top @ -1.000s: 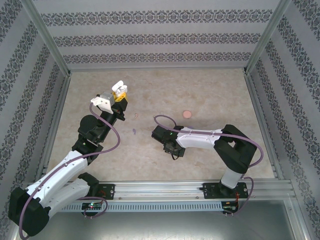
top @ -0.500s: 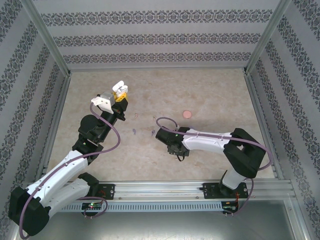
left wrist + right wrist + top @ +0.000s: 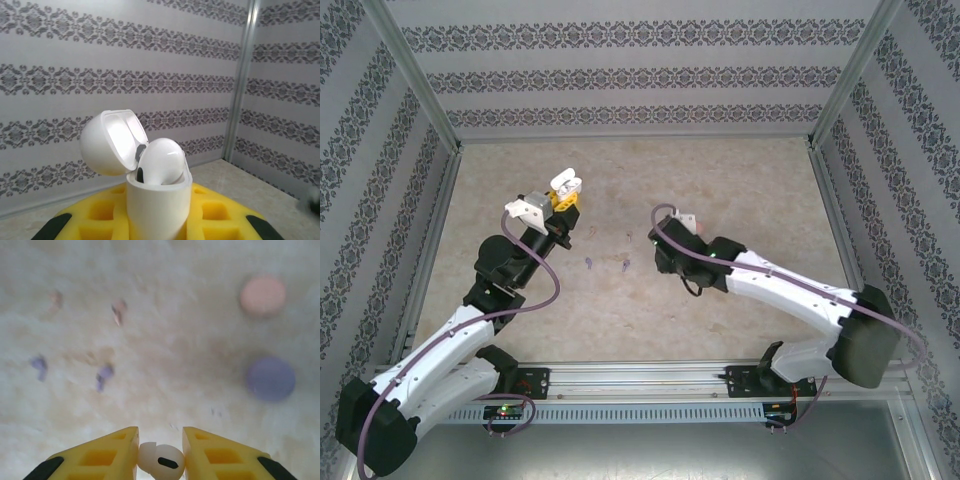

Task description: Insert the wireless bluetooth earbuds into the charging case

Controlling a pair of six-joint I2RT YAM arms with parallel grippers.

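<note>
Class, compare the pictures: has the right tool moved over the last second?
Yes. In the top view the right tool moved away from the near rail, toward the far wall.

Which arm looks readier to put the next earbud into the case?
The right. The right gripper pinches a white earbud, so it likely does the placing. The left gripper only holds the white charging case up, lid open.

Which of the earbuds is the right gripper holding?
The white earbud, pinched between the fingers of the right gripper; the purple earbuds and pink earbuds lie loose on the table.
</note>
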